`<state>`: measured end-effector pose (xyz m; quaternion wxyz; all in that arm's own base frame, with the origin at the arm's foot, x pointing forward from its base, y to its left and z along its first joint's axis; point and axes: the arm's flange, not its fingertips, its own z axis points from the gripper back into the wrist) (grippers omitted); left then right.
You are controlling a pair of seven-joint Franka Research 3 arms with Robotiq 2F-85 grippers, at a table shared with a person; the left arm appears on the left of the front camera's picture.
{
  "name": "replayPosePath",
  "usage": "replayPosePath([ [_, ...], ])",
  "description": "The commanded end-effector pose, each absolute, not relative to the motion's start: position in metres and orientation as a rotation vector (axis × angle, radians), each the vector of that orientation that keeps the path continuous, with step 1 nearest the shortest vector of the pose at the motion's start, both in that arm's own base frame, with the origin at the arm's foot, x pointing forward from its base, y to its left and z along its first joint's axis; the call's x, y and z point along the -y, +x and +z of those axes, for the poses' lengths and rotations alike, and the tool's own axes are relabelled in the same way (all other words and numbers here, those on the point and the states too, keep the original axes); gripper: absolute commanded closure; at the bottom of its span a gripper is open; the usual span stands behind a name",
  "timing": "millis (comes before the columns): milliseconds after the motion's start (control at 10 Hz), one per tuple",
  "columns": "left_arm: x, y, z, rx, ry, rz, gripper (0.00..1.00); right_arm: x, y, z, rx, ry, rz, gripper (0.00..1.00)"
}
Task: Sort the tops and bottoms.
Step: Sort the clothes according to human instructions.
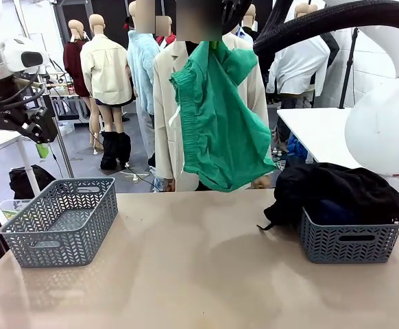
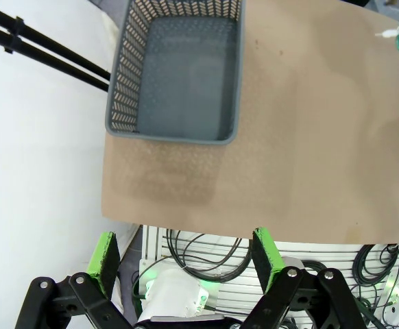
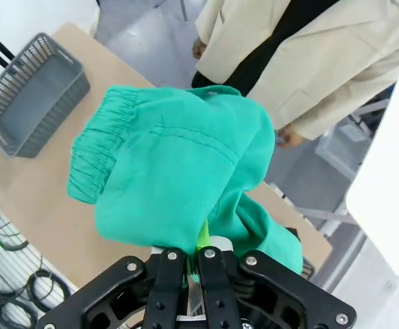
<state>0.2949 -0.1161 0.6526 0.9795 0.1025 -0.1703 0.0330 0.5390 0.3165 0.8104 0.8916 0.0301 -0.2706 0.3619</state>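
Two baskets, shorts aloft

The right gripper is clamped on the green shorts, hanging high above the table before the person. The left gripper hovers wide apart near the left basket.

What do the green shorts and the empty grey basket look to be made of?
The green shorts: soft woven fabric, matte; they drape in folds and show a gathered elastic waistband and a stitched seam. The empty grey basket: apparently moulded plastic, smooth with a dull sheen; its rigid walls carry a regular cut-out pattern and a moulded handle slot.
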Motion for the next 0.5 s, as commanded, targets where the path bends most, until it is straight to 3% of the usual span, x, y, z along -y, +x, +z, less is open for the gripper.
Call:
replayPosePath([
  [0,0.1149,0.2953,0.6549,0.33,0.191,0.068,0.0,-0.3154,0.5414,0.8091,0.562,0.064,0.77,1.0],
  [400,0.1149,0.2953,0.6549,0.33,0.191,0.068,0.0,-0.3154,0.5414,0.8091,0.562,0.064,0.77,1.0],
])
